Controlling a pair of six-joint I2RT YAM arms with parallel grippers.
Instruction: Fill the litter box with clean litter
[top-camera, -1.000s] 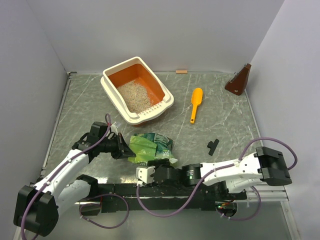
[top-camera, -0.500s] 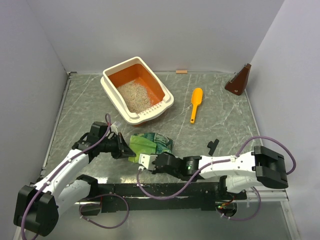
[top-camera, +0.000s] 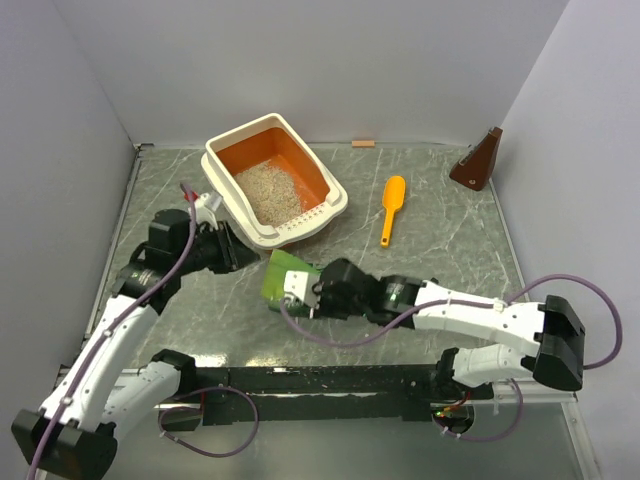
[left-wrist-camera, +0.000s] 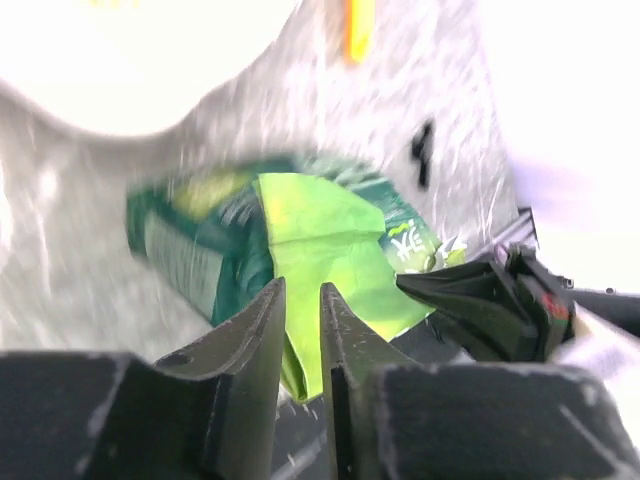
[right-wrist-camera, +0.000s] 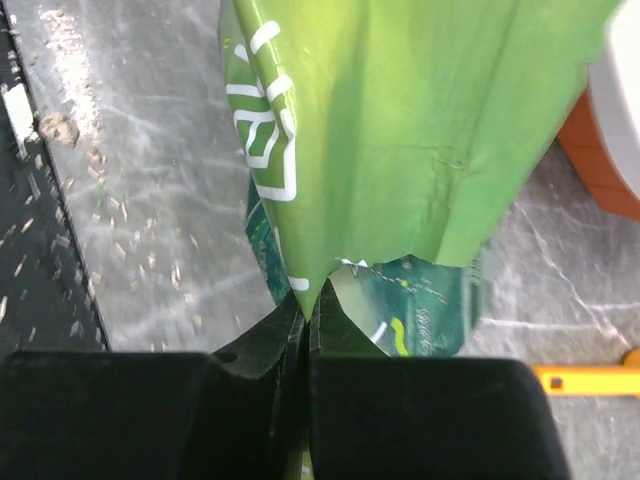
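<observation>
The litter box (top-camera: 222, 158) stands at the back left with clean litter (top-camera: 268, 192) heaped inside. Its pale rim is a blur in the left wrist view (left-wrist-camera: 130, 70) and edges the right wrist view (right-wrist-camera: 615, 140). A crinkled green bag (top-camera: 283, 272) sits just in front of the box. My right gripper (top-camera: 294, 290) is shut on the bag's near edge (right-wrist-camera: 400, 130), jaws pinched together (right-wrist-camera: 307, 300). My left gripper (top-camera: 236, 258) hovers left of the bag, apart from it. Its jaws (left-wrist-camera: 302, 305) stand slightly open with nothing between them, and the bag (left-wrist-camera: 320, 220) lies beyond.
A yellow-orange scoop (top-camera: 392, 208) lies right of the box on the marbled table (top-camera: 450, 230). A brown wedge-shaped object (top-camera: 478, 160) stands at the back right. A small black piece (left-wrist-camera: 423, 160) lies on the table. Loose granules (right-wrist-camera: 90, 170) are scattered near the front rail.
My right gripper reached in and shut on the green bag. My left gripper let go of the bag, opened a little and rose toward the back.
</observation>
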